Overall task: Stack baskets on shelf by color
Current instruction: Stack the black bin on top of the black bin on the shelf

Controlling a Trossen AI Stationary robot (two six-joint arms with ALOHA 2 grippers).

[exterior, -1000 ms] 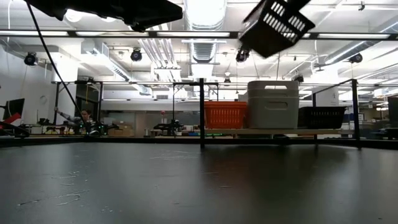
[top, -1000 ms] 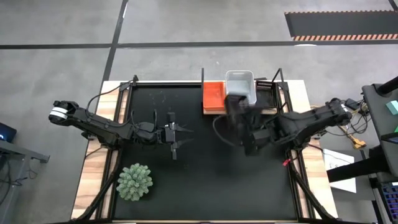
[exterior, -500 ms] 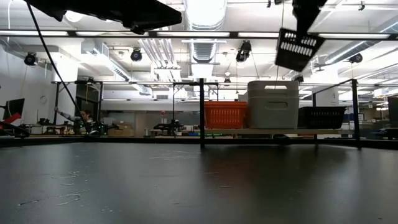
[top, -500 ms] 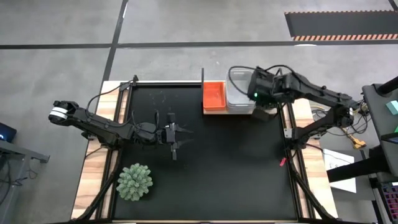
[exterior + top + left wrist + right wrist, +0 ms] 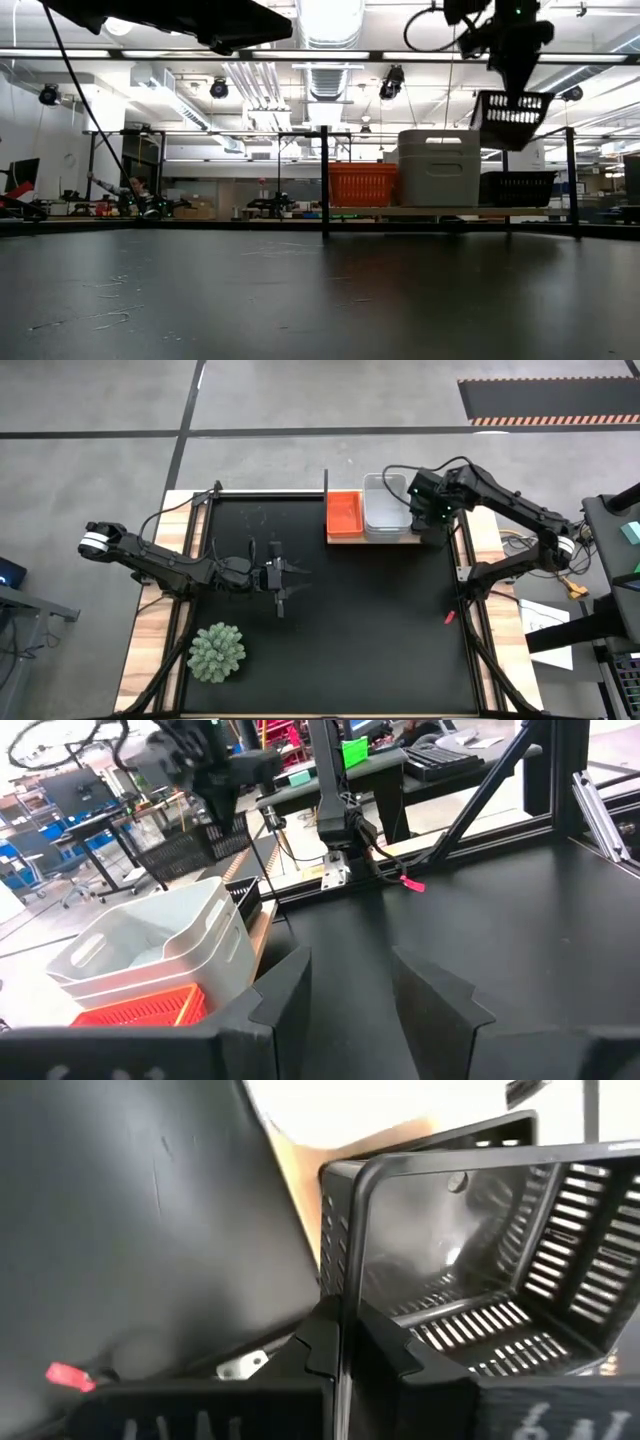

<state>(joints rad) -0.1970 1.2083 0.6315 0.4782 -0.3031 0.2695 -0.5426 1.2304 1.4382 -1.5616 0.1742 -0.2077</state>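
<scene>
So right gripper (image 5: 338, 1342) is clamped on a black basket's (image 5: 514, 118) rim above the shelf (image 5: 440, 211); left gripper (image 5: 345, 995) idles, fingers apart.

The right arm reaches high over the far right end of the counter, elbow bent, its right gripper (image 5: 338, 1342) clamped on the rim of a black basket (image 5: 514, 118) held in the air (tilted slightly). The left arm lies low and stretched out, left gripper (image 5: 281, 577) with fingers (image 5: 433, 1003) apart.
</scene>
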